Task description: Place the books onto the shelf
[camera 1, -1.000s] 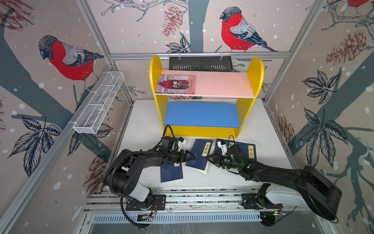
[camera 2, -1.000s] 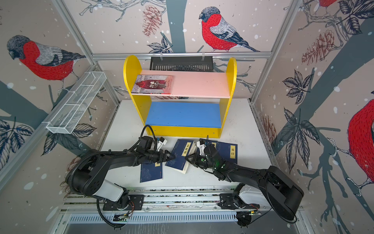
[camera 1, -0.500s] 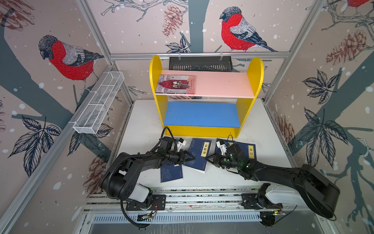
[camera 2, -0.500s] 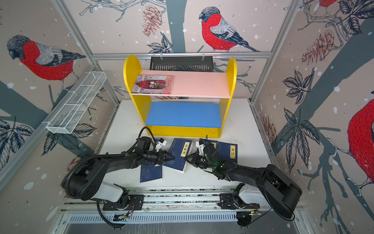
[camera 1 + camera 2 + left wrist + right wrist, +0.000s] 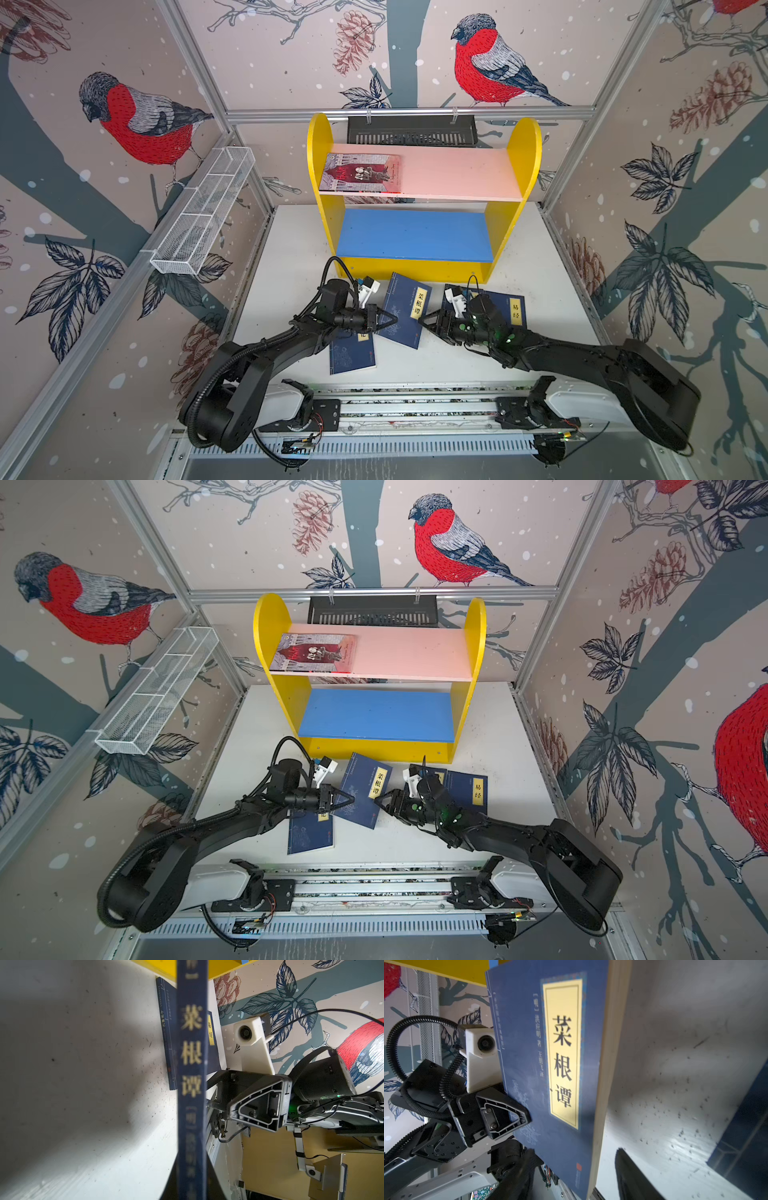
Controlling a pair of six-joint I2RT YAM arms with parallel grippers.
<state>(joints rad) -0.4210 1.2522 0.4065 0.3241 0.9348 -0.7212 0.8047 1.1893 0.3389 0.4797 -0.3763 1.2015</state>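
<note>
Left gripper point(image 5: 385, 322): clenched on the spine edge of a navy paperback point(image 5: 405, 318), holding it tilted over the white table point(image 5: 540, 270).
Right gripper point(image 5: 429, 322): jaws spread at that paperback's page edge, gripping nothing.
Other navy books point(image 5: 351, 357): flat on the table, in front of the shelf point(image 5: 320, 166).
Pink upper board point(image 5: 457, 176): the illustrated book point(image 5: 360, 173) lies at its left end.

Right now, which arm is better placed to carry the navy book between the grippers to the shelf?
Left. The left gripper is shut on the navy book at its spine; the right gripper stands open, holding nothing.
</note>
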